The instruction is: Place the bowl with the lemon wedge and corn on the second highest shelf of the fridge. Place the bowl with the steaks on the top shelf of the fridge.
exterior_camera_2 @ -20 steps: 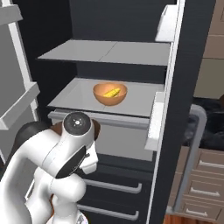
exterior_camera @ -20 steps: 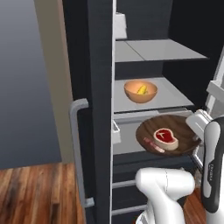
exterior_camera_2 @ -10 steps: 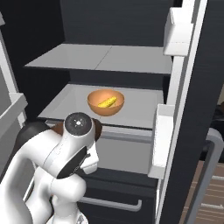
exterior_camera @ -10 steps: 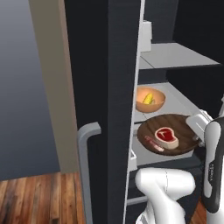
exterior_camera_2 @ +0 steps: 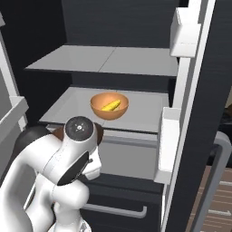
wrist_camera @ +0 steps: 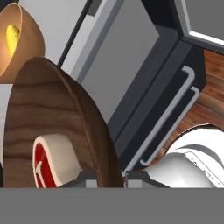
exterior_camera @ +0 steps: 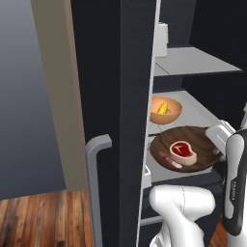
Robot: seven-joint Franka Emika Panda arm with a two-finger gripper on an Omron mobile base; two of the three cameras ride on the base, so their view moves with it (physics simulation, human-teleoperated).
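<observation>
Gripper [wrist_camera: 105,177] clamps the rim of the shallow dark brown wooden dish [exterior_camera: 193,147] holding red raw steaks [exterior_camera: 182,149], just before the fridge's lower grey shelf [exterior_camera_2: 145,111], where the glossy orange bowl [exterior_camera_2: 109,106] with yellow corn [exterior_camera_2: 111,105] sits near its front edge.

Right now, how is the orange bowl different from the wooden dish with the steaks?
The orange bowl is deep and glossy; the wooden dish is wide, shallow and dark brown. The orange bowl sits on a fridge shelf holding corn; the wooden dish is gripped at its rim by the jaws, in front of that shelf, carrying steaks. Both are round.
</observation>
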